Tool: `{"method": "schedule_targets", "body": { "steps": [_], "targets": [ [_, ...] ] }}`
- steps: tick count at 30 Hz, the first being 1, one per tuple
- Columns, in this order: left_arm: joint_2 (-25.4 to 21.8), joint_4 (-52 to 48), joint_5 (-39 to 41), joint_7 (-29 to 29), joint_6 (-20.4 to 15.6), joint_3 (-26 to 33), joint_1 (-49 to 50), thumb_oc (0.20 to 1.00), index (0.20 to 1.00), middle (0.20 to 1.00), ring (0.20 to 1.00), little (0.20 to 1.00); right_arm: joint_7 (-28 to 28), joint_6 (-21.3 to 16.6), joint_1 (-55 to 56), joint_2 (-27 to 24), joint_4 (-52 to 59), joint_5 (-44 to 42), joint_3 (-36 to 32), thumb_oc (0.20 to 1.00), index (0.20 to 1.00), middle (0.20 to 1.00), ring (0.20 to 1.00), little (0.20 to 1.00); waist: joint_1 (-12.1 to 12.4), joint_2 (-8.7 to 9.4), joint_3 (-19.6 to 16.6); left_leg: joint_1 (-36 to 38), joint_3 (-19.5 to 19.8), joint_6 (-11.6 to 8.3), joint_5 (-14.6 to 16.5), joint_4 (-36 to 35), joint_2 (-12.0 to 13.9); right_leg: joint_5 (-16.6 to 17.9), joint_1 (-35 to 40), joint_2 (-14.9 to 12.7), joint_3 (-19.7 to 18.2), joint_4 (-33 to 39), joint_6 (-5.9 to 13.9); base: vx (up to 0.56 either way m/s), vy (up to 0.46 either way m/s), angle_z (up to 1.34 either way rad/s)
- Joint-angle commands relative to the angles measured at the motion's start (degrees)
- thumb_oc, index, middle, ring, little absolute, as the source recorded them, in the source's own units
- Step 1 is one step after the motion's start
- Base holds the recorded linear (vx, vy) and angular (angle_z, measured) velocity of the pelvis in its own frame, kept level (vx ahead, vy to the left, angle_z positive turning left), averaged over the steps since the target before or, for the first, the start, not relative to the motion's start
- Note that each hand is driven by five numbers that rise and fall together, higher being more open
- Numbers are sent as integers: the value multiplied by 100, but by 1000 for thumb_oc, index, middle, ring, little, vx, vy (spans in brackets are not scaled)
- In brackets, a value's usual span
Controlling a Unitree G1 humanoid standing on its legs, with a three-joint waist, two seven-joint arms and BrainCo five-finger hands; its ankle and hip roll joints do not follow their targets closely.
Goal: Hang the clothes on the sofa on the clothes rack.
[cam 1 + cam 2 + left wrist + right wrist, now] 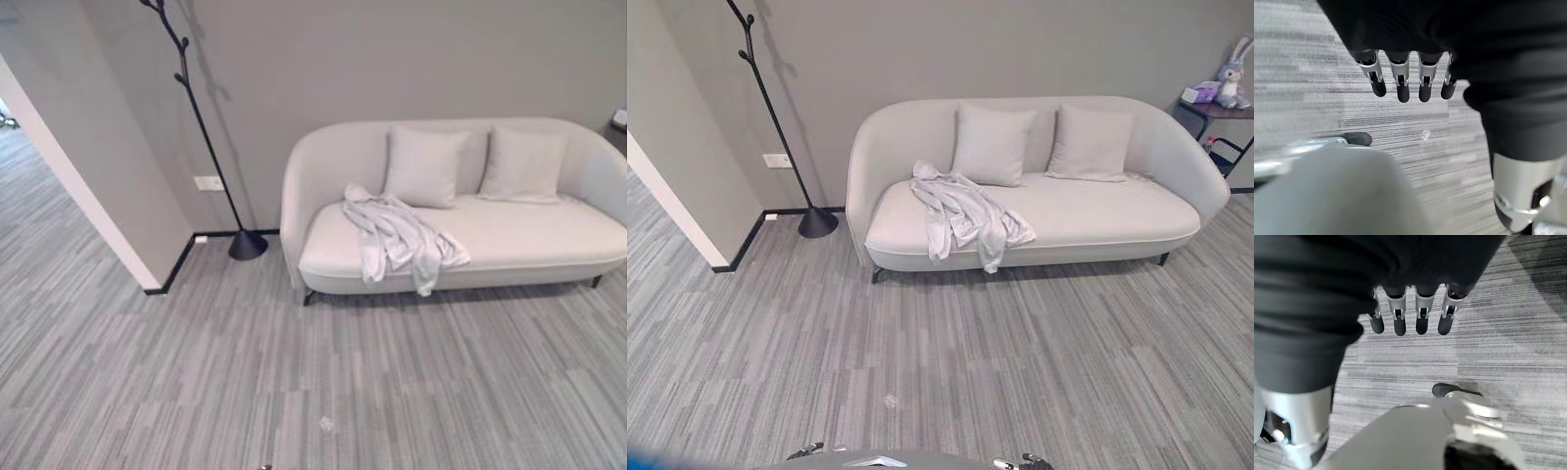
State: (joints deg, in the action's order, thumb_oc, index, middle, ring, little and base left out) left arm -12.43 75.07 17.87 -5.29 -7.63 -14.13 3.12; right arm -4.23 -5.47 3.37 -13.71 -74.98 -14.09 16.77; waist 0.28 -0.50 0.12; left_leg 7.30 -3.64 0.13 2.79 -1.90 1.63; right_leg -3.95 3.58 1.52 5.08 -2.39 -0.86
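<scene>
left hand (pixel 1415 63) fingers hang straight and relaxed over the carpet, holding nothing; right hand (pixel 1415 303) likewise. the pale garment (pixel 965 215) lies crumpled on the sofa (pixel 1087 220) seat's left part, one edge drooping over the near edge. far left, the black clothes rack (pixel 201 127) has its top cut off.

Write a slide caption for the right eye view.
Pale garment draped over the sofa's front edge, black coat rack standing beside it.
</scene>
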Motion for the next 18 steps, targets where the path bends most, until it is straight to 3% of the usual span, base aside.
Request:
{"method": "schedule_targets", "body": {
  "steps": [1, 18],
  "targets": [
    [-8, 193, 159, -58, -171, 145, -309, 1000, 1000, 1000, 1000, 1000, -13, -120, -335, -42, -178, -167, 150, 1000, 1000, 1000, 1000, 1000, -7, 241, 78, 129, -108, -306, -249, -310, 120, 467, 411, -489, 94, 739, 621, 0, 0, 0],
    [-47, 173, 224, -38, -191, 226, -321, 1000, 1000, 1000, 1000, 1000, -22, -112, -334, -54, -90, -93, 202, 1000, 1000, 1000, 1000, 1000, 19, 237, 103, 161, -88, -297, -215, -310, 99, 441, 464, -536, 147, 739, 636, 3, -1, 1]
  ]
}}
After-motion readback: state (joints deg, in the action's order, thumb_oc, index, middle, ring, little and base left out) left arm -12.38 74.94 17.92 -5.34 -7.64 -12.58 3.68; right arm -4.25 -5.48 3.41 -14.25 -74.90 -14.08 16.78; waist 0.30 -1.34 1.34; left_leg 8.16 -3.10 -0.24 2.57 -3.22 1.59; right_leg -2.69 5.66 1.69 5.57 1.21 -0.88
